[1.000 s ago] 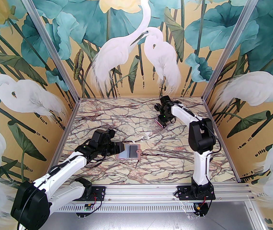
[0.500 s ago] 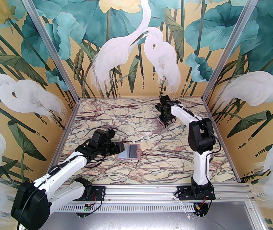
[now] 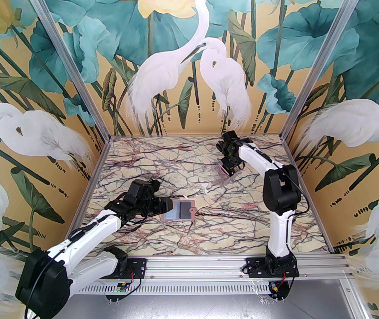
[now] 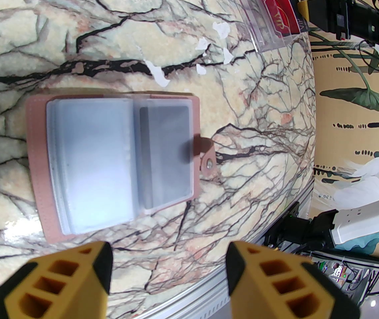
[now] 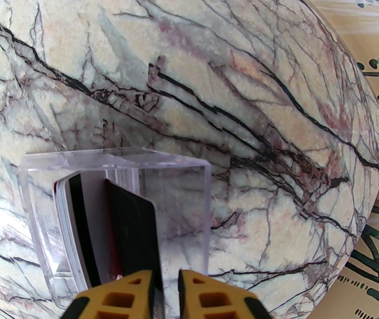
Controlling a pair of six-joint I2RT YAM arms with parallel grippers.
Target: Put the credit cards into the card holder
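Credit cards [image 5: 73, 218] sat in clear box [image 5: 183, 211], far right | right jaws were narrow astride one black card [image 5: 133, 231], not clamped | left jaws stood wide, just left of open card holder [image 4: 36, 164]

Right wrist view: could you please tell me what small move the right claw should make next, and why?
Probably close the right claw fully on the black card: it stands in the clear box between the jaws, with a narrow gap showing on one side.
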